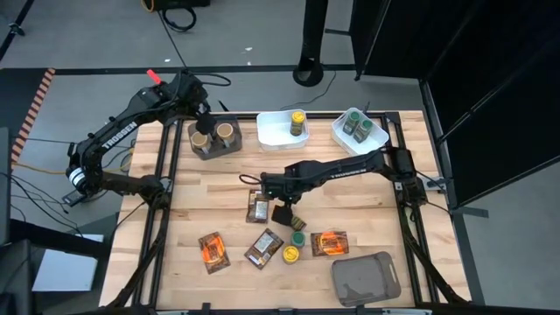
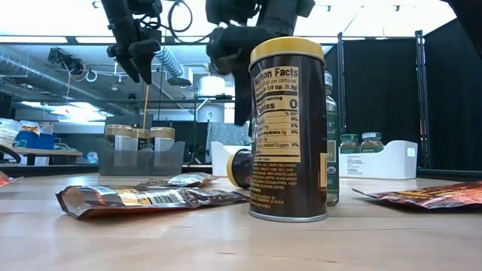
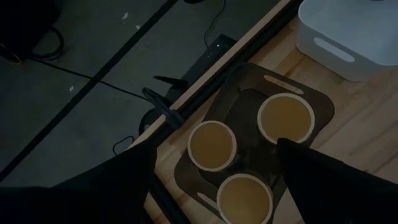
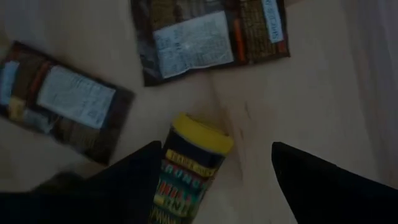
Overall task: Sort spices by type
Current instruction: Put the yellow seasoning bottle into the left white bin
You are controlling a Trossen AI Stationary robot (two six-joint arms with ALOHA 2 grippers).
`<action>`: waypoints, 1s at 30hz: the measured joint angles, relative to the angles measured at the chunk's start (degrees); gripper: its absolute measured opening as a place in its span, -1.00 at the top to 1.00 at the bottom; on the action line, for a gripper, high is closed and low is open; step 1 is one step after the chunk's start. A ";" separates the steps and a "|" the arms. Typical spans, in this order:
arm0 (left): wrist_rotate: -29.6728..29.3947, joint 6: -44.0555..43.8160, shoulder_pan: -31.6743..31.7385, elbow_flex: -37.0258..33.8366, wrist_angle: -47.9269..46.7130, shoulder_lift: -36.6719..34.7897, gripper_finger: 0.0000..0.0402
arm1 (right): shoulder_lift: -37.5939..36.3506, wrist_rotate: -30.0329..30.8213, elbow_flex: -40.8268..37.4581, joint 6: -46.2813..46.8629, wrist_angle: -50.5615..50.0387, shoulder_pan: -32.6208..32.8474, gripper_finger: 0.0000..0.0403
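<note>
Beside the fallen jar (image 4: pixel 189 171), two brown packets (image 4: pixel 211 34).

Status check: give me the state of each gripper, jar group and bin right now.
left gripper: open, above the dark bin
dark bin: holds three tan-lidded jars, upright
right gripper: open, over a yellow-lidded jar lying on its side
empty grey bin: nothing inside
far right white tray: green-lidded jars upright

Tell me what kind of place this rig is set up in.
Probably a lab or workshop, not a kitchen: the wooden table stands on a grey floor with loose cables, black curtains hang behind it, and bare ceiling ducts run overhead.
</note>
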 joint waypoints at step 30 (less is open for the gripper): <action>0.00 1.53 0.00 0.00 0.35 0.00 -0.68 | -0.22 -1.28 -16.54 7.50 12.31 -1.04 -0.27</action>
